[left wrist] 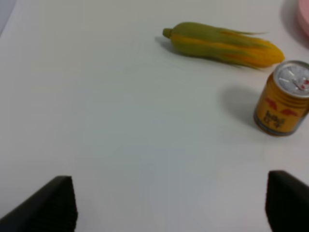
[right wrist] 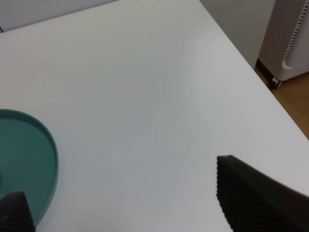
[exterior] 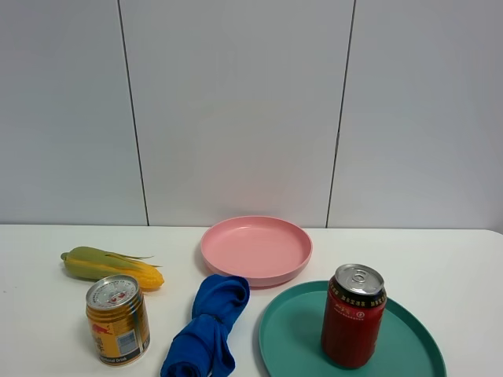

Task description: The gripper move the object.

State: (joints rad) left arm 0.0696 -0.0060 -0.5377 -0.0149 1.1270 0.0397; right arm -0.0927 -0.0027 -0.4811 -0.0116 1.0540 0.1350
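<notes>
**Two cans, two plates, one cob, one cloth on the white counter**

The white counter [exterior: 456, 259] carries six things: two drink cans, two round plates, one ear of corn and one blue cloth.

The red can [exterior: 353, 316], tall with a silver top and a black rim band carrying gold lettering too small to read, stands upright inside the teal plate [exterior: 287, 334], toward the front right of the counter in the high view. Nothing else sits in that plate. The pink plate [exterior: 256, 250] lies just behind it, near the wall, and holds nothing.

The gold-yellow can [exterior: 118, 319] stands upright at the front left, shorter than the red one; its label shows red figures and small print that cannot be made out. The ear of corn [exterior: 111, 266], green husk with a yellow tip, lies on its side just behind that can. The blue cloth [exterior: 207, 327] lies bunched between the gold-yellow can and the teal plate, its far end close to the pink plate.

The left pincer [left wrist: 169, 203] is spread wide over bare counter, gripping nothing, with the corn and the gold-yellow can ahead of it. The right pincer [right wrist: 130, 198] is likewise wide apart and empty, beside the edge of the teal plate.
</notes>
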